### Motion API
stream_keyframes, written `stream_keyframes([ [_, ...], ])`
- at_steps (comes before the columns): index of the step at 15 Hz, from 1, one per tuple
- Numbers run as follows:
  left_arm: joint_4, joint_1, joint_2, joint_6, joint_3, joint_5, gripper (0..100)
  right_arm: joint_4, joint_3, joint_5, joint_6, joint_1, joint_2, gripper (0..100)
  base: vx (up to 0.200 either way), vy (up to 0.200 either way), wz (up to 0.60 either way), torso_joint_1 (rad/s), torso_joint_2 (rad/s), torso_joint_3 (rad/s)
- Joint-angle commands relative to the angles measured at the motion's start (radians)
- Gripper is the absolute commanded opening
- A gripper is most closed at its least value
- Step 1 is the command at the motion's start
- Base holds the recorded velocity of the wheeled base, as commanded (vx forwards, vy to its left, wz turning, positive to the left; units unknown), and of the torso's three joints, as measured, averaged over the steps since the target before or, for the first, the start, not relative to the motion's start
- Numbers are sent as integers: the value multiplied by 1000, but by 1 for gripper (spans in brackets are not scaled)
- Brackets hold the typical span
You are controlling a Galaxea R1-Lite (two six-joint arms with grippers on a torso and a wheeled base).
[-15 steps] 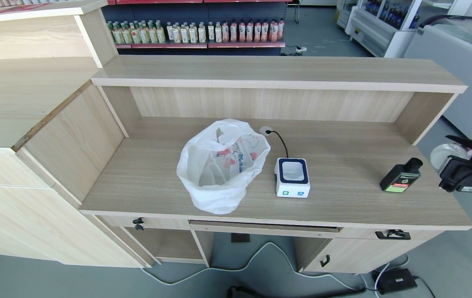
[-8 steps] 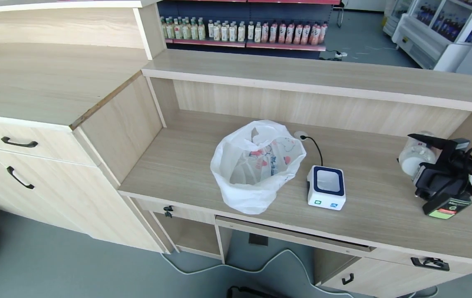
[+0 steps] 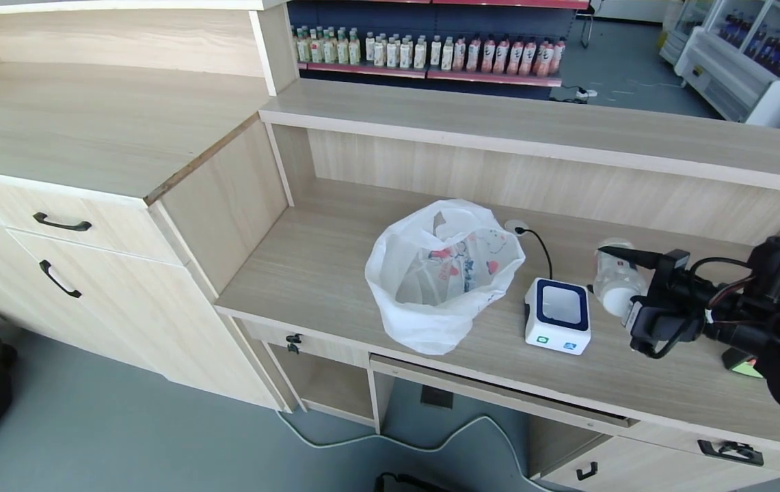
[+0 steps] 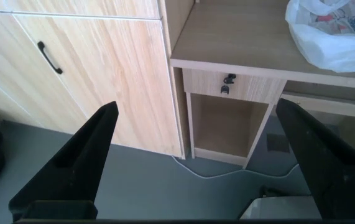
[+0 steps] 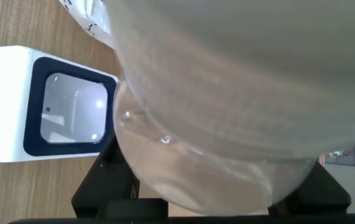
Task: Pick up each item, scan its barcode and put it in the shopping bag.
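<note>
My right gripper (image 3: 621,285) is shut on a clear plastic bottle (image 3: 610,277), held on its side just right of the white barcode scanner (image 3: 558,316). In the right wrist view the bottle (image 5: 239,93) hangs close beside the scanner (image 5: 53,112), whose window faces up. The white shopping bag (image 3: 444,273) stands open on the counter, left of the scanner. A dark bottle with a green and red label (image 3: 740,362) lies on the counter, mostly hidden behind my right arm. My left gripper (image 4: 196,162) hangs open and low, in front of the counter's cabinet.
The wooden counter (image 3: 335,273) has a raised back ledge (image 3: 499,116) and a taller side cabinet (image 3: 89,130) to the left. The scanner's black cable (image 3: 540,242) runs to a hole behind the bag. Below are drawers (image 4: 227,84) and floor cables.
The head camera has swung, shifting the whole picture. Relative to the scanner, my right gripper has carried the clear bottle left from the counter's right end to just beside it.
</note>
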Motion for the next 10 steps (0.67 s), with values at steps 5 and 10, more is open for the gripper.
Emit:
stream_keyframes([
  [5,-1,0,0,0,0,0,100,-58,-4,33,0,27,103,0,0,0,0,0,0,0],
  [10,-1,0,0,0,0,0,100,-110,-2,68,3,70,143,0,0,0,0,0,0,0],
])
